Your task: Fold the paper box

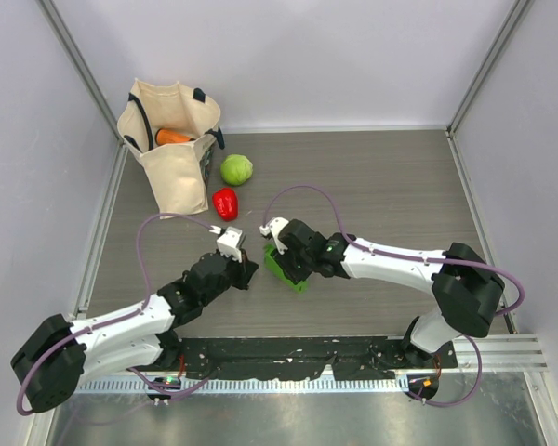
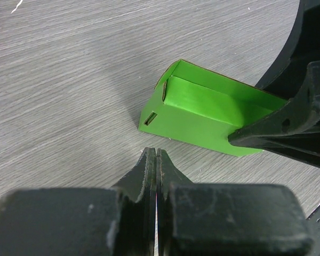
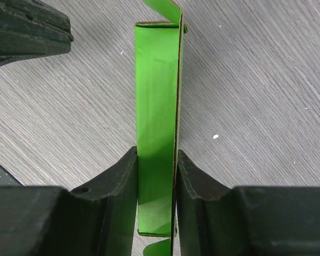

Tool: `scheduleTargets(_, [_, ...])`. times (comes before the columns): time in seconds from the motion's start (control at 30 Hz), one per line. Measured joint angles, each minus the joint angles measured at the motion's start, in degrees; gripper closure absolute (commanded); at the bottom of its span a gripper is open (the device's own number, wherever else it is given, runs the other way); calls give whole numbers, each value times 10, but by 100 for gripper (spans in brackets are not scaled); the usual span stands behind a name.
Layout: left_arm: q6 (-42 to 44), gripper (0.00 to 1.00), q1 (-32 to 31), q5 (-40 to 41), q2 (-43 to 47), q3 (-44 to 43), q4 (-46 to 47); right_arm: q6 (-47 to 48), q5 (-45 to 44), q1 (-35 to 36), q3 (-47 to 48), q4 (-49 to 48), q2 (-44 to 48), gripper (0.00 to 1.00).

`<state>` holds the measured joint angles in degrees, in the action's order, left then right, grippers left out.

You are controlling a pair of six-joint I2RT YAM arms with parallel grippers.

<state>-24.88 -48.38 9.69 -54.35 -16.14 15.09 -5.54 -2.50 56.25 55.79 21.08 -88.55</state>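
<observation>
Your right claw (image 3: 156, 160) grips the paper box (image 3: 156, 96), one finger on each flat side; the folded green card is held in the air above the table (image 3: 266, 106), at the centre of the top view. Your left claw (image 2: 156, 160) is closed on nothing, just beside the box. A cloth bag (image 1: 172, 158), a red pepper (image 1: 225, 203) and a cabbage (image 1: 236, 169) sit upper left

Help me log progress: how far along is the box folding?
Done: the paper box already stands folded into a narrow sleeve with walls. In hand: the right gripper clamps its two sides; the left gripper is shut, close beside it. Left: an end flap sticks out unfolded and a slot sits empty.
</observation>
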Motion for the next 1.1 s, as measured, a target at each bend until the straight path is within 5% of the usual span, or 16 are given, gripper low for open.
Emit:
scheduleTargets(0.1, [-9, 60, 0, 4, 7, 0, -9, 5, -1, 0, -1, -2, 0, 70])
scheduleTargets(0.23, [-21, 36, 9, 1, 13, -18, -32, 21, 1, 0, -1, -2, 0, 71])
scheduleTargets(0.37, [-32, 38, 50, -29, 1, -42, -29, 37, 12, 0, -1, -1, 0, 73])
scheduleTargets(0.53, [-22, 61, 83, -71, -24, -53, -12, 54, 30, 0, -4, 1, 6, 74])
scheduleTargets(0.87, [3, 58, 85, -149, -54, -61, 25, 60, 47, 0, -5, 4, 7, 77])
scheduleTargets(1.1, [6, 74, 85, -150, -78, -64, 28, 63, 53, 0, -5, 5, 7, 79])
